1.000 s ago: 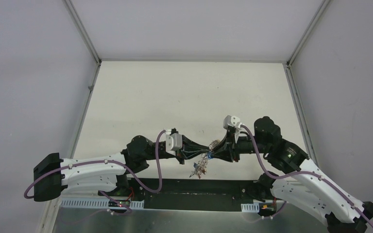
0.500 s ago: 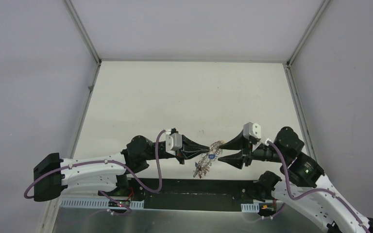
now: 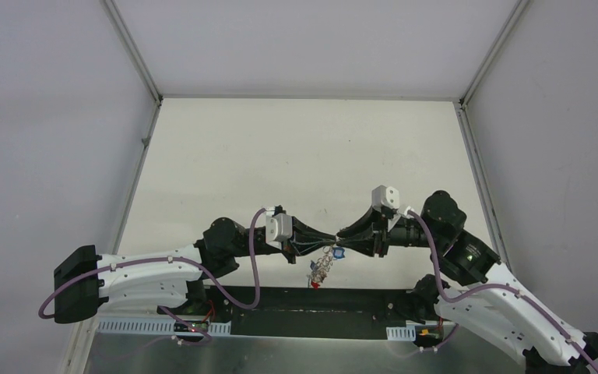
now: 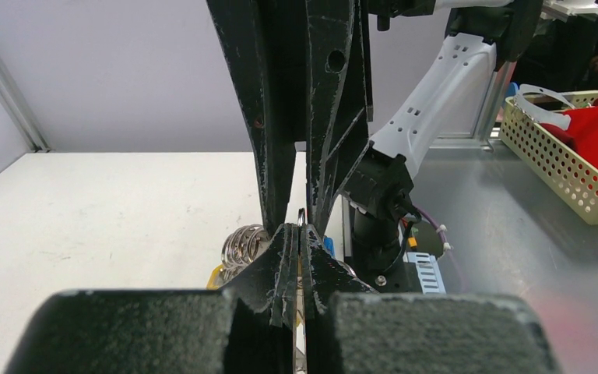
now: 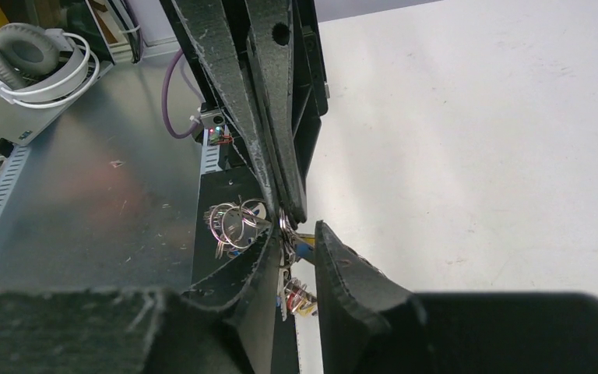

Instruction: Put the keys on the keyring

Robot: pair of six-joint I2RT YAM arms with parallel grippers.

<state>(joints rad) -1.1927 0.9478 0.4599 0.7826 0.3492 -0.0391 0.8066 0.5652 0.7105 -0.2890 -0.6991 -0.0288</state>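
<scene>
Overhead view: left claw (image 3: 325, 237) and right claw (image 3: 345, 233) tip to tip over the near edge of the bench (image 3: 296, 148), both reaching level along one left-to-right line. From the meeting point, keyring (image 3: 324, 266) hanging in a small bunch, drooping toward the arm bases, long axis near to far. Blue-tagged one of the keys (image 3: 338, 253) just beside the right claw's tips. Bunch about equally near to both claws.

Left wrist view: left claw (image 4: 300, 243) pinched fully shut on one thin wire of the keyring, wire upright and edge-on between the pads. Rest of keyring (image 4: 243, 243) bunched in silvery coils just left and lower. Right claw (image 4: 302, 204) facing head-on from straight opposite.

Right wrist view: right claw (image 5: 292, 248) partly open, gripping nothing that can be made out, jaws either side of the pinched wire. Left claw (image 5: 290, 204) clamped just beyond. Coils of keyring (image 5: 230, 222) left of the gap, tagged keys (image 5: 297, 300) dangling below it. Likely need: closing square across that upright wire.
</scene>
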